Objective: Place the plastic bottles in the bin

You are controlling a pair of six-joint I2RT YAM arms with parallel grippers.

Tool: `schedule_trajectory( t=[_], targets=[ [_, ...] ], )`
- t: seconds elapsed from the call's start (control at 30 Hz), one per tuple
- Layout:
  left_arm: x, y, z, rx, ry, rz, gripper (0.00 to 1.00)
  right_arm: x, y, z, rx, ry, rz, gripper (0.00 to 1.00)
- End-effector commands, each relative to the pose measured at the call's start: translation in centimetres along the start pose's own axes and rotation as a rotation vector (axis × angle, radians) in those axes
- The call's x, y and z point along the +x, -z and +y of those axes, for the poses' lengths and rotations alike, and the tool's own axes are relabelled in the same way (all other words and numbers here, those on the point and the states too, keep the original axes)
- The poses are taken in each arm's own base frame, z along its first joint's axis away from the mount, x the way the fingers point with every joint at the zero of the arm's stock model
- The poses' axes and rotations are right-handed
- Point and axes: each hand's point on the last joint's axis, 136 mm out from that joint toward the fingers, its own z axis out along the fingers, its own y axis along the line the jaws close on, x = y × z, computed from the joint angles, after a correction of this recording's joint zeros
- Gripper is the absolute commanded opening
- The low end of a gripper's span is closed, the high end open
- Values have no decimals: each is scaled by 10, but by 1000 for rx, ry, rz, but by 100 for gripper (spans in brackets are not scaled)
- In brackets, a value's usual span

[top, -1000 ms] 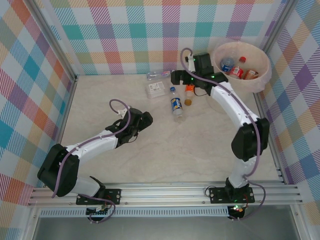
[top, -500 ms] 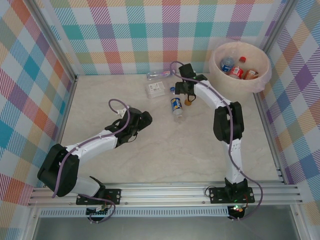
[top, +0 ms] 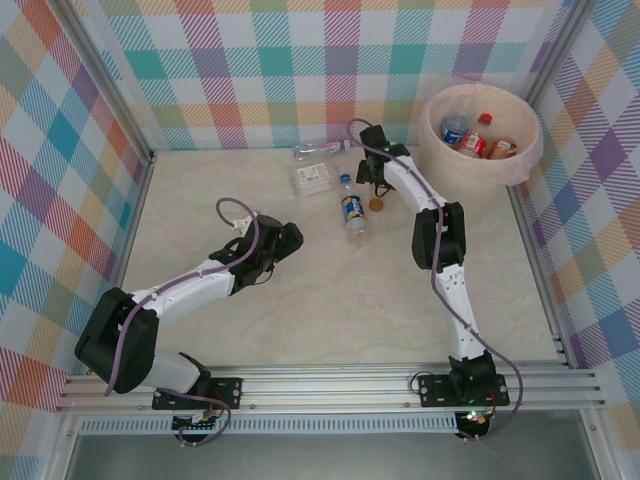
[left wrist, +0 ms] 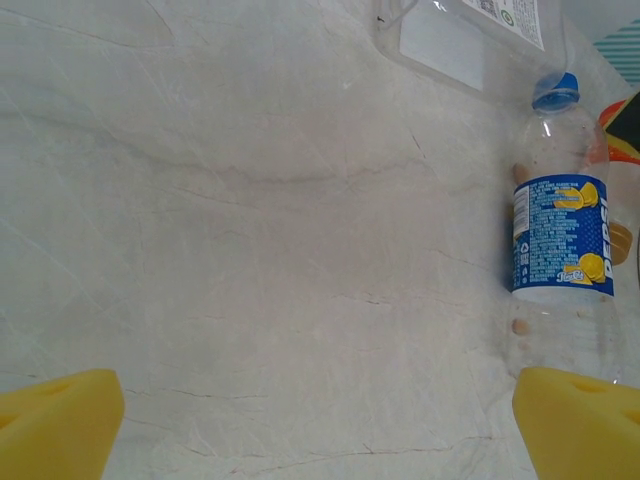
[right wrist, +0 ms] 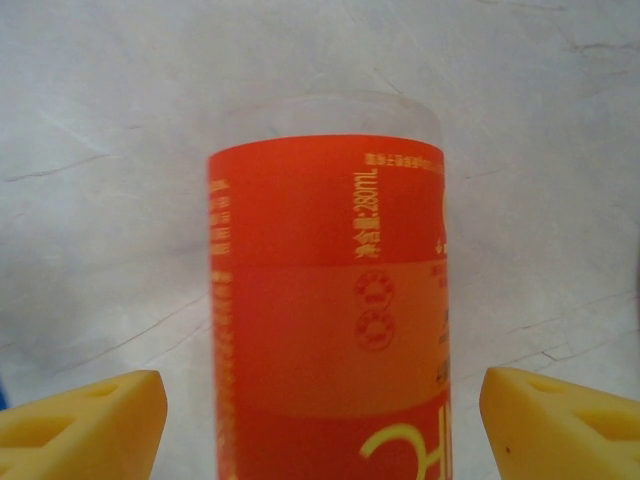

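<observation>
Honestly, the right jaws are spread either side of the orange-label bottle [right wrist: 325,300], not touching it. It's lying on the worktop [top: 300,290] near the bin [top: 470,168]. The left jaws sit wide apart, holding nothing. My worry: pinched off-centre, that round, slick bottle could squirt out or roll into the blue-label bottle [left wrist: 562,235].

1. The cream, marble-veined table [top: 330,300] carries everything.
2. A Pepsi bottle [top: 353,213], with a blue label and blue cap, lies on its side, its cap toward the far wall.
3. A clear plastic box lies just beside its cap.
4. A clear bottle [top: 322,150] lies along the far edge.
5. An orange-labelled bottle [right wrist: 330,300] lies on the bare surface.
6. The bin [top: 430,135] stands in the far right corner.
</observation>
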Motion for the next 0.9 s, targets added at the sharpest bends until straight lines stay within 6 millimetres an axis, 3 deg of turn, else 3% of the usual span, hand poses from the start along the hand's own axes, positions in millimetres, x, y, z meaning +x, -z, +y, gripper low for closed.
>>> schedule_trajectory(
  t=[0.0, 0.2, 0.33, 0.5, 0.6, 0.7, 0.87],
  targets=[
    [-1, -4, 11, -46, -16, 0, 100, 7, -4, -2, 16, -19, 31, 81],
    [1, -9, 11, -50, -19, 13, 100, 6, -5, 4, -18, 4, 27, 71],
    [2, -9, 10, -47, -19, 16, 100, -3, 12, 10, -75, 17, -9, 63],
    [0, -8, 9, -39, -16, 14, 100, -21, 60, 13, -172, 30, -106, 50],
    [1, -8, 6, -26, -13, 17, 100, -25, 92, 21, -262, 60, -132, 49],
    [2, -8, 4, -10, -11, 23, 100, -24, 133, 28, -371, 104, -161, 48],
    [3, -6, 2, 10, -12, 25, 100, -26, 210, 24, -499, 152, -235, 45]
  ],
)
